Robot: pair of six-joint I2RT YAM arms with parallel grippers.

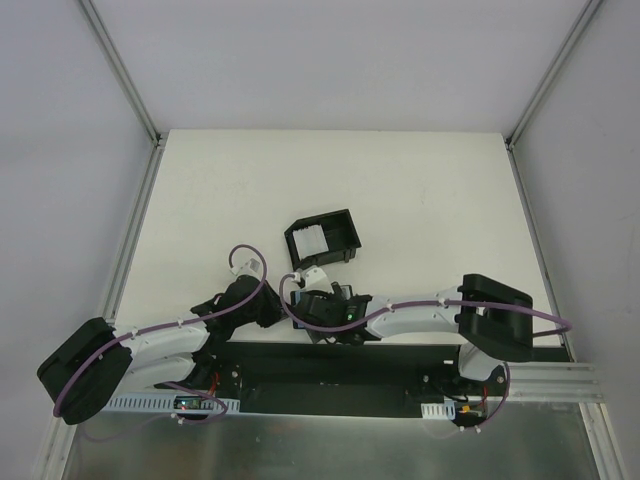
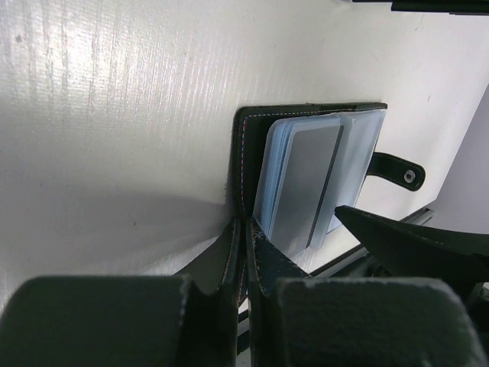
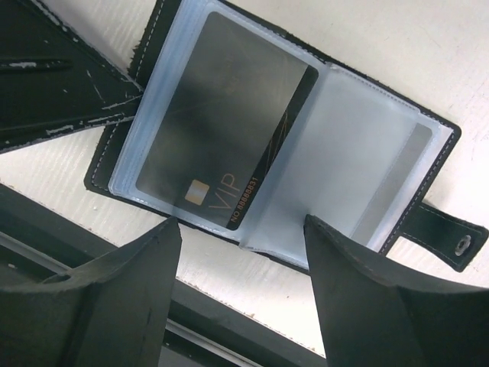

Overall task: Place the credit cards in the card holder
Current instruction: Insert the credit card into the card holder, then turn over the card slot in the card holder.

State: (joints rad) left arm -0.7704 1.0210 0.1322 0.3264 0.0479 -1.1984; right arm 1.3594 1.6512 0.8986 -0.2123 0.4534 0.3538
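Nearest lies a dull metal sheet [image 1: 300, 450], then the black plate [image 1: 330, 365] that carries both arm bases along the near edge of the white table [image 1: 430, 200]. Just past that plate, near the middle, the card holder [image 3: 359, 153] lies open on the matt, faintly ribbed surface. Its clear sleeves face up, with a dark card [image 3: 221, 130] in one of them and the snap tab sticking out at one side. The left claw [image 2: 237, 287] is closed tight on the holder's stitched cover edge. The right claw [image 3: 241, 225] hangs over the holder with its jaws wide apart and nothing between them. Farther in, a black box [image 1: 345, 232] holds the pale credit cards [image 1: 313, 242]. Plain grey walls [image 1: 330, 60] and slanting aluminium posts [image 1: 120, 70] close the far side.
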